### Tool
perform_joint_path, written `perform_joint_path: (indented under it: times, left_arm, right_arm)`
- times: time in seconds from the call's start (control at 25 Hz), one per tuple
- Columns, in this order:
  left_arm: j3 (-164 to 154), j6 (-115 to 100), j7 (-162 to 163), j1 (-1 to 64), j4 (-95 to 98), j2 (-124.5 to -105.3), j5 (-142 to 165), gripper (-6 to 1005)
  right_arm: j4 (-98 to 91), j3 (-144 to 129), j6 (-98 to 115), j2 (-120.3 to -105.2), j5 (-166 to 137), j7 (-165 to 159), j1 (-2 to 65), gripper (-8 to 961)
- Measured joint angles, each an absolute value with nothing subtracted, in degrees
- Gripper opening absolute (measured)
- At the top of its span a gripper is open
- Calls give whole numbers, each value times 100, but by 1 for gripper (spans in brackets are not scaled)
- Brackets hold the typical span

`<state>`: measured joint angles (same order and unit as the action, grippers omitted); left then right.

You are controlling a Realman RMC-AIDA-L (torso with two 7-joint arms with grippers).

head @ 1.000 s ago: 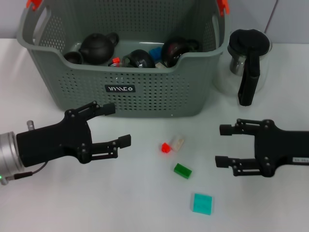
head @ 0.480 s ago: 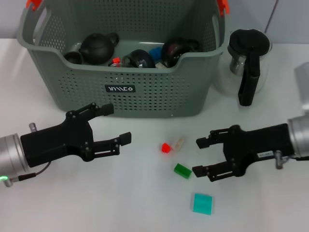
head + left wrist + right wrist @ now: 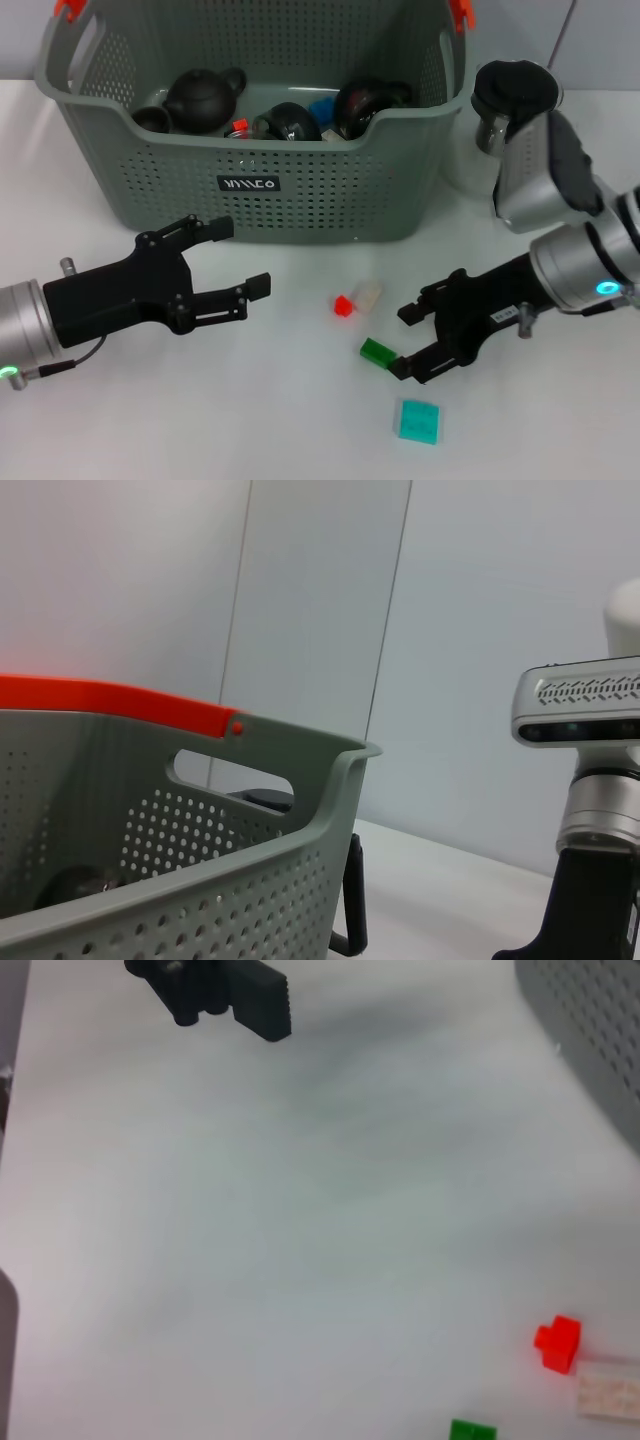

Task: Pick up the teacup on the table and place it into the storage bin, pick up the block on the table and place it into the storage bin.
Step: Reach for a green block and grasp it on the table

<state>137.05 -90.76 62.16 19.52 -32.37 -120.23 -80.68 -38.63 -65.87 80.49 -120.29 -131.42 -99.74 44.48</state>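
Observation:
Four small blocks lie on the white table: a green block, a red one, a beige one and a teal one. My right gripper is open, low over the table, its fingertips just right of the green block. The right wrist view shows the red block, the green block and the beige block. My left gripper hangs open in front of the storage bin. No teacup shows on the table; dark teaware lies in the bin.
A glass jug with a black lid stands right of the bin, partly behind my right forearm. The left wrist view shows the bin's rim, its orange handle clip and the right arm beyond.
My right gripper has travelled left and down toward the green block, and the forearm now covers part of the jug. The left gripper has barely moved.

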Motion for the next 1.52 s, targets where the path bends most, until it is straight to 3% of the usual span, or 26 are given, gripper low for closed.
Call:
perform_joint_path:
  times: [0.16,0.4,0.76,1.24,1.52]
  left_arm:
    - [13750,-9094,6215,1879,-3234,-11982,-8004,916]
    - [13748,-9474,5648,1702,-3229,-11766,-7592,909]
    - [13839,-9575,5180,1486,-3269,-11676,-7552,899]
    - [14028,-9621,5175,1510,-3226,-11715,-7558,884]
    - [14053,-9624,5170,1481,-3219,-11728,-7561,885]
  right_arm:
    - [-3863,-7030,7892,-12065,-13118,-10111,4578,825]
    - [-3864,-7497,7709,-12075,-13032,-10202,4650,825]
    - [-3929,-7860,7571,-12076,-13024,-10548,4796,825]
    - [-4198,-8709,7311,-12076,-13033,-11328,4965,824]
    - [-4447,-9428,7064,-12078,-13038,-11629,4904,755]
